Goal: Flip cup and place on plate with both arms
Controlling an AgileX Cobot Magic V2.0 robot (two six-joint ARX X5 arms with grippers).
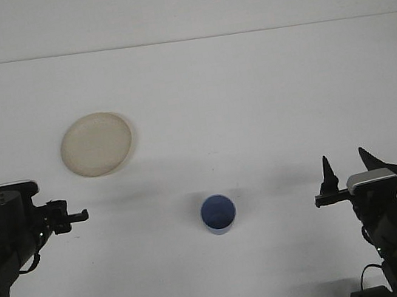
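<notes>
1. The blue cup (217, 213) stands on the white tabletop (265, 94), low in the middle between both arms, untouched.
2. The plate (97, 144) lies empty, well apart to the upper left.
3. The right gripper (347, 168) holds its fingers spread open; the left gripper (74, 215) is too small to tell.
4. Grasping, flipping and placing all remain.

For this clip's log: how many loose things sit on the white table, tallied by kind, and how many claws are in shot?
Round beige plate: 1
Small blue cup: 1
Black robot claw: 2, the left claw and the right claw
Total: 4
</notes>
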